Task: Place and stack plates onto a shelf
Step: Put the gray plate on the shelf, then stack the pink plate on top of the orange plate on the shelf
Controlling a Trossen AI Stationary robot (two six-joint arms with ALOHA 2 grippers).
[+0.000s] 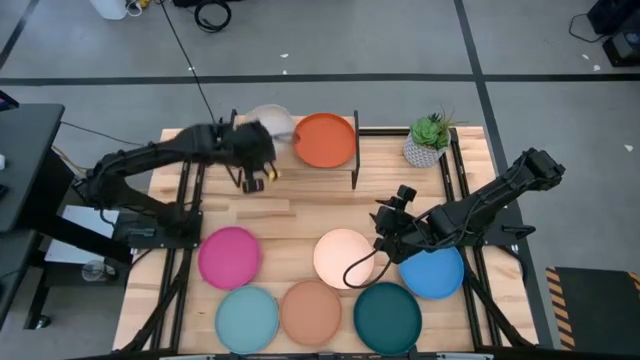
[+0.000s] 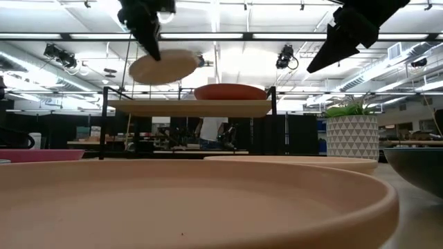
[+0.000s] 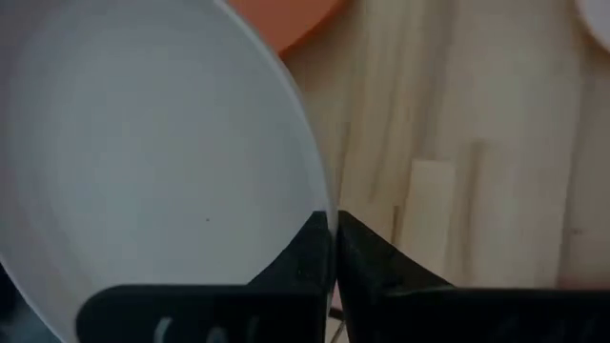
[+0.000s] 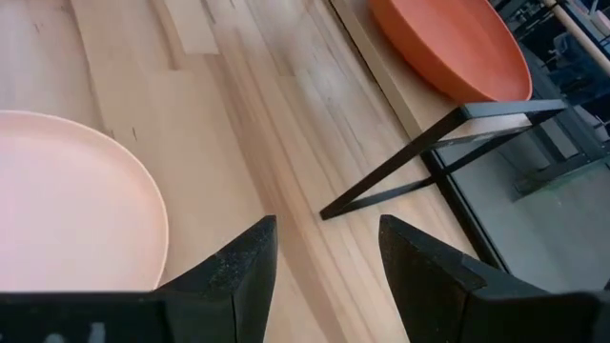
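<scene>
Eight round, shallow, matte plates show, none bearing any readable writing. An orange plate (image 1: 324,140) lies on the shelf (image 1: 345,152) at the desk's far edge. The left gripper (image 3: 334,252) pinches the rim of the pale grey plate (image 1: 273,121), holding it in the air above the shelf's left half. Six lie along the near edge: magenta plate (image 1: 229,256), light blue plate (image 1: 247,317), peach plate (image 1: 310,312), cream plate (image 1: 344,257), teal plate (image 1: 387,316), blue plate (image 1: 433,271). The right gripper (image 4: 324,257) hovers beside the cream plate, fingers apart, empty
</scene>
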